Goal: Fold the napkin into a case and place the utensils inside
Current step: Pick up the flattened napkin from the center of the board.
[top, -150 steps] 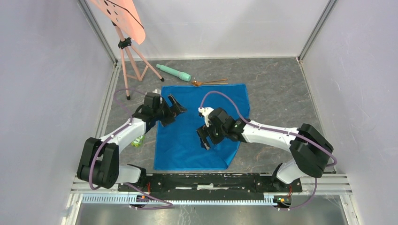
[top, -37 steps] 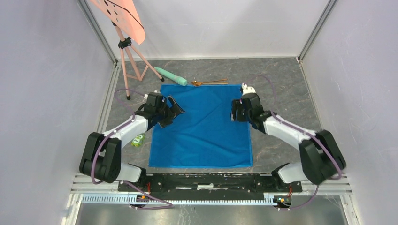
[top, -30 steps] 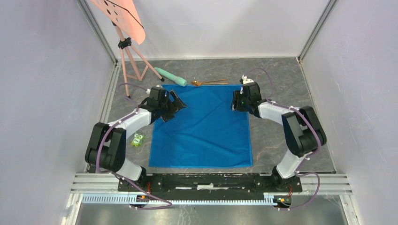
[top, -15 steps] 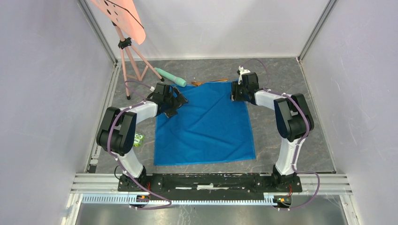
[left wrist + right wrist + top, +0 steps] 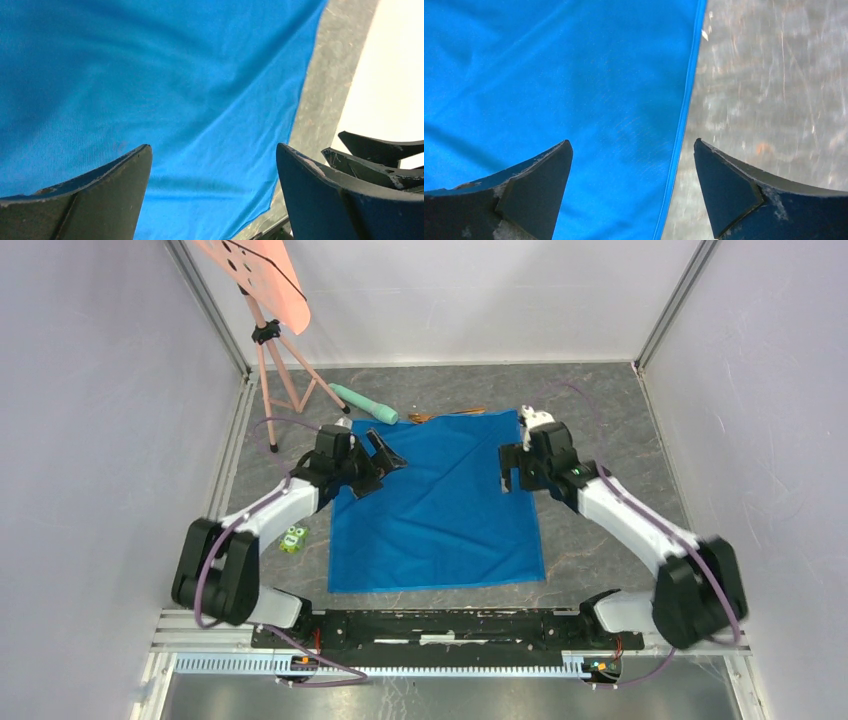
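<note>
Bright blue cloth napkin [image 5: 440, 510], likely limp and light, lies flat mid-surface [image 5: 610, 420]; best pinched at far corners. The left gripper [image 5: 378, 466] and right gripper [image 5: 508, 474] gape empty.

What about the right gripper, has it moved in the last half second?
Yes. The right gripper has drawn back toward the table's near edge, away from the back wall.

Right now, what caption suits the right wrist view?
Open right end effector straddling the edge of the blue napkin on the grey table.
</note>
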Controlling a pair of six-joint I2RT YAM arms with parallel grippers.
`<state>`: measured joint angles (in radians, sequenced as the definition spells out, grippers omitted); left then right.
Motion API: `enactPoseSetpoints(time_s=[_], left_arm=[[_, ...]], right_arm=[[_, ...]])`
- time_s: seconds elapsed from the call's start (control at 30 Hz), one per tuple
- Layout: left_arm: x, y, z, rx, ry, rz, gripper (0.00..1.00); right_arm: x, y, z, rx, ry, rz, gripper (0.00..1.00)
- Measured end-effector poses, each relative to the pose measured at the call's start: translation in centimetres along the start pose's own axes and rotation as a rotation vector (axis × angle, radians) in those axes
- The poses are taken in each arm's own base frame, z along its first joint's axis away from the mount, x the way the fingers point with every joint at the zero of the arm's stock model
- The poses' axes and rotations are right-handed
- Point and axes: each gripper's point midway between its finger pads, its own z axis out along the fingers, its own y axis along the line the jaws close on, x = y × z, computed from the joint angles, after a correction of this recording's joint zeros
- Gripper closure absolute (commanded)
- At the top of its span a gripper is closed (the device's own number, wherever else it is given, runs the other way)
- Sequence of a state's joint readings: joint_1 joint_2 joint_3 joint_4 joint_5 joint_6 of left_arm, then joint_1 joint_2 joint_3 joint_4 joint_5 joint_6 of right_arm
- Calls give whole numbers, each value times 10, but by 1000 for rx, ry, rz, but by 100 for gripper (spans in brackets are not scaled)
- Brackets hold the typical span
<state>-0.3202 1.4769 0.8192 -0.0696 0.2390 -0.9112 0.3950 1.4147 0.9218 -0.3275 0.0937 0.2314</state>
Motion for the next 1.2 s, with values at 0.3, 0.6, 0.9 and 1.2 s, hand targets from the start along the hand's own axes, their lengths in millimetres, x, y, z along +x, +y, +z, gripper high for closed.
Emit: enactPoseSetpoints(time_s=[0.3, 0.6, 0.9, 1.2], left_arm=[[31, 1, -61, 111, -18, 67, 0], [41, 8, -77, 117, -23, 80, 1], [40, 3, -84, 139, -35, 92, 1], [45, 2, -86, 155, -16, 112, 1]], right_arm=[[99, -12, -72, 19, 41, 369, 23], [156, 1, -86, 43, 207, 622, 39], [206, 9, -91, 153, 374, 676, 43], [221, 2, -90, 272, 430, 698, 44]])
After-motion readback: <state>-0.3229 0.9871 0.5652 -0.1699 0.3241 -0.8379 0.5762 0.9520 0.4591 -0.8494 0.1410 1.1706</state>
